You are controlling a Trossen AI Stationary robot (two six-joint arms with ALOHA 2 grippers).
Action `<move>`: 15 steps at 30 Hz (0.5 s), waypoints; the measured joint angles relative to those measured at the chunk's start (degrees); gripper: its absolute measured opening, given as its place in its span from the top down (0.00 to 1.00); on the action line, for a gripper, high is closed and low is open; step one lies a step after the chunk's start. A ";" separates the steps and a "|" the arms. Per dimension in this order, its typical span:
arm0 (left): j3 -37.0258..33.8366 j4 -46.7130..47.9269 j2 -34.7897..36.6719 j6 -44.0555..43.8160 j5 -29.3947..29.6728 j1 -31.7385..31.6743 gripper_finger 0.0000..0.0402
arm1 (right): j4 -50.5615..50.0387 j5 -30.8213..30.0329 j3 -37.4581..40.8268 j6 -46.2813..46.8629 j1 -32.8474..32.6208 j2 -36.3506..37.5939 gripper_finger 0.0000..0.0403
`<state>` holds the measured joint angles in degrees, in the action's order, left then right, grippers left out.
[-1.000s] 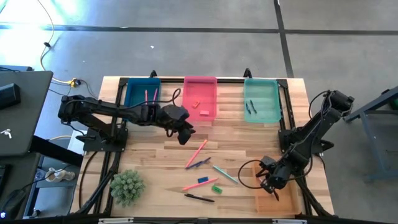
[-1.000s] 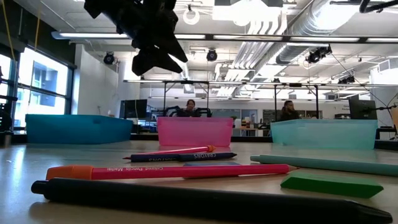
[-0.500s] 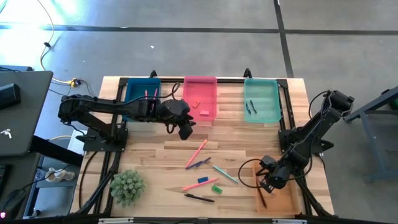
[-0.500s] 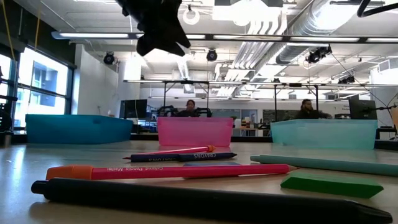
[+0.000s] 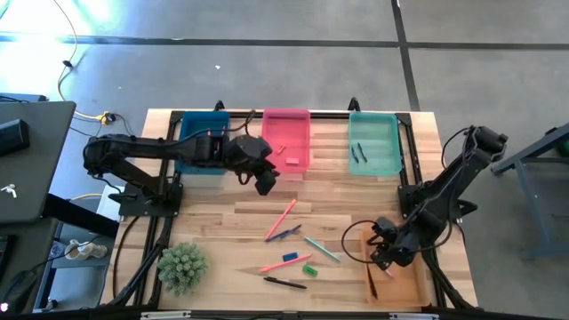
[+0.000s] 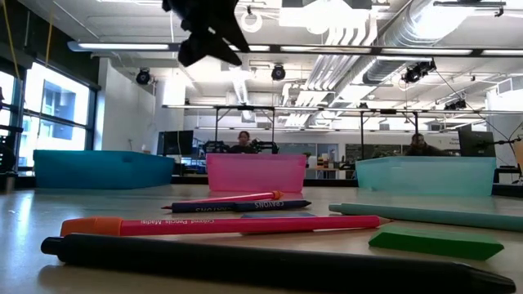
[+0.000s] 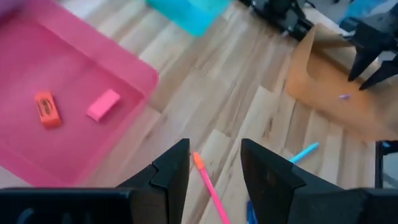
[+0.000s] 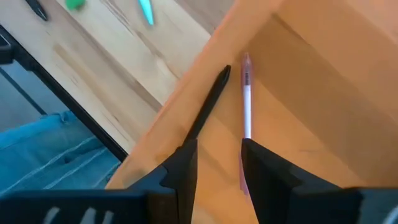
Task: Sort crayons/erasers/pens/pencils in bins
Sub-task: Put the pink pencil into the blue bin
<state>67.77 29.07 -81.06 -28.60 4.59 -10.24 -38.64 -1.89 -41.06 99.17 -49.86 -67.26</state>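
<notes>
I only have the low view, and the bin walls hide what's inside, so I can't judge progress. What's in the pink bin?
Observer: Two erasers, an orange eraser and a pink eraser, lie apart on the floor of the pink bin.
Operator: I can't see the right arm at all. Where is it?
Observer: The right gripper hangs over the orange bin, open and holding nothing.
Operator: Is anything in that bin?
Observer: A dark pen and a pale pink pen lie side by side near one wall.
</notes>
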 joint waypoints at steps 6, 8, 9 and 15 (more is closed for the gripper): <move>4.99 4.82 0.07 -0.51 4.42 -0.72 0.67 | -0.14 -4.45 0.00 -0.15 1.09 2.97 0.71; 5.02 6.28 -0.22 -3.48 5.32 -0.72 0.67 | -0.18 -5.77 0.00 -0.16 1.13 4.11 0.71; 5.03 6.85 -0.74 -5.16 5.34 -0.60 0.67 | -0.18 -6.67 0.00 -0.14 1.13 4.66 0.71; 4.98 8.78 -6.41 -11.33 2.06 0.95 0.67 | -1.05 -11.15 -0.02 -0.15 1.15 6.92 0.71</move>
<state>72.75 37.85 -87.46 -39.94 6.66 -9.29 -39.70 -13.04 -41.08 99.02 -48.70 -60.34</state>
